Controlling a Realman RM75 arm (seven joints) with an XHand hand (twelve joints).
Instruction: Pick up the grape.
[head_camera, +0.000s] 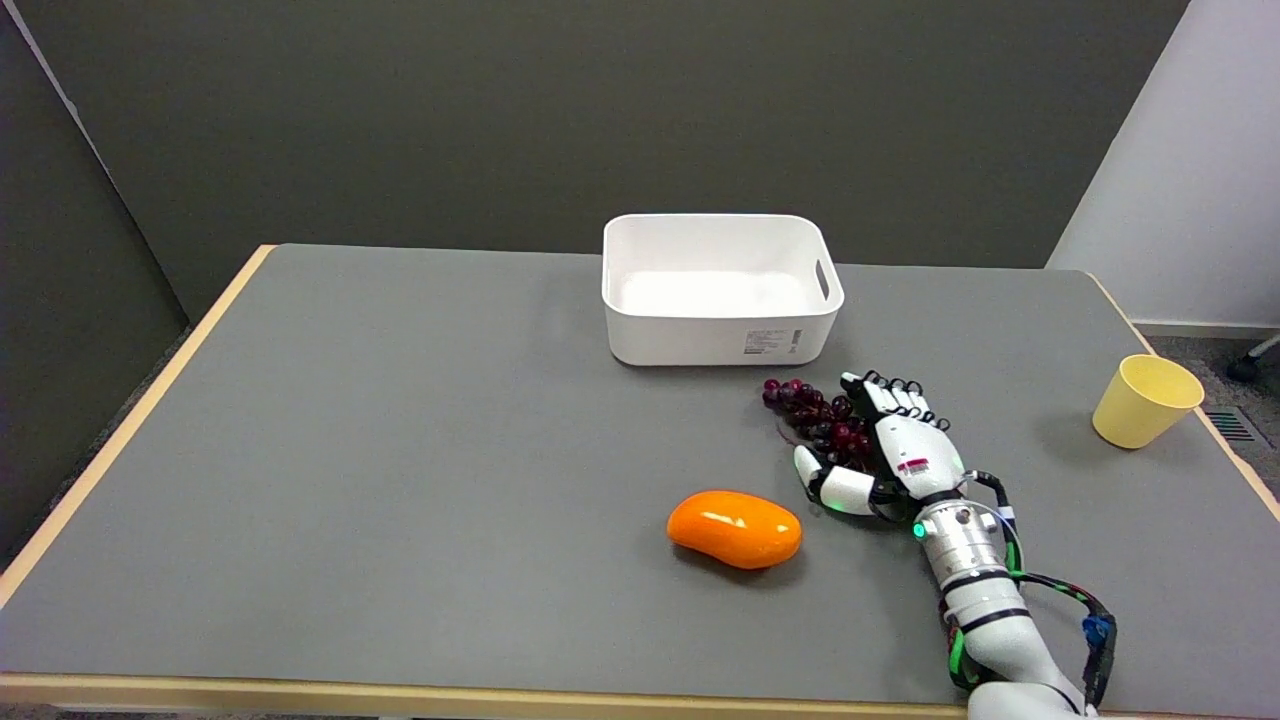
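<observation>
Now right hand (885, 445) cupped over grape (815, 415), on table (400, 450)

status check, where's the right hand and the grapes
Right hand curled around dark red grape bunch, bunch on grey table. Lift not confirmed. Glossy orange mango nearby, not blocking.

Dark grey wall (500, 110); grey table (400, 420)

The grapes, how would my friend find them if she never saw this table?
Start at the white bin at the table's far side. Just in front of its right corner lie the grapes, beside the robot's right hand. They're a dark red bunch of little balls, unlike the smooth orange fruit nearby.
</observation>
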